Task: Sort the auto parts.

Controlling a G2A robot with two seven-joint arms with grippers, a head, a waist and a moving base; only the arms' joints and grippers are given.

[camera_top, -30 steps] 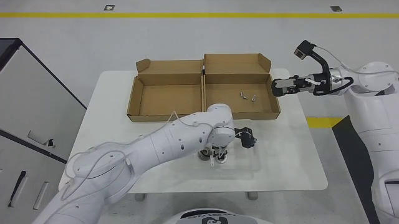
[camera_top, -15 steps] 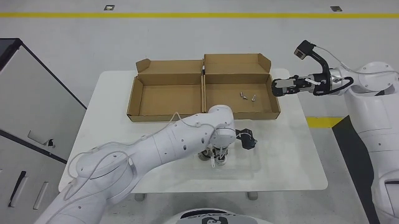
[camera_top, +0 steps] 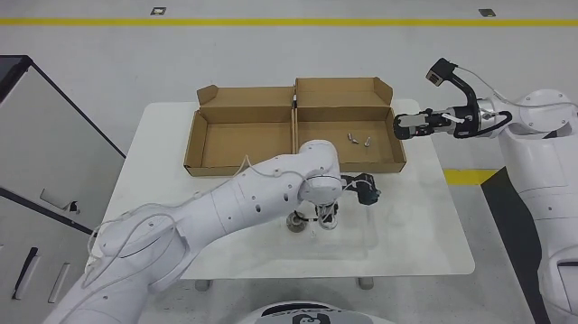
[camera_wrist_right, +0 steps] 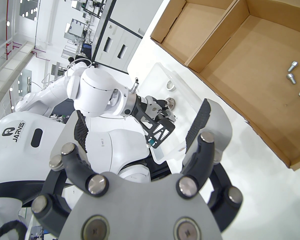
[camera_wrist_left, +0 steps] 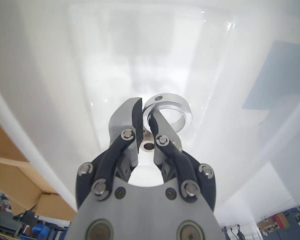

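Note:
A silver ring collar point(camera_wrist_left: 176, 106) with a small threaded side hole hangs over the clear plastic tray point(camera_top: 361, 230). My left gripper point(camera_wrist_left: 144, 109) is shut on its rim, one finger inside the ring and one outside. From above, this gripper point(camera_top: 325, 219) points down into the tray at the table's front. A second small metal part point(camera_wrist_left: 148, 146) lies under the fingers, and another ring point(camera_wrist_right: 170, 86) rests in the tray beside them. My right gripper point(camera_wrist_right: 140, 128) stands open and holds nothing, just off the right box's right wall point(camera_top: 404, 125).
Two open cardboard boxes sit side by side at the back: the left box point(camera_top: 239, 143) holds nothing, and the right box point(camera_top: 348, 152) holds three bolts point(camera_top: 359, 137). The white table point(camera_top: 163, 198) has free room at left and front right.
My left wrist has shifted a little to the right and toward the boxes, with its gripper still down in the tray. The right arm has not moved.

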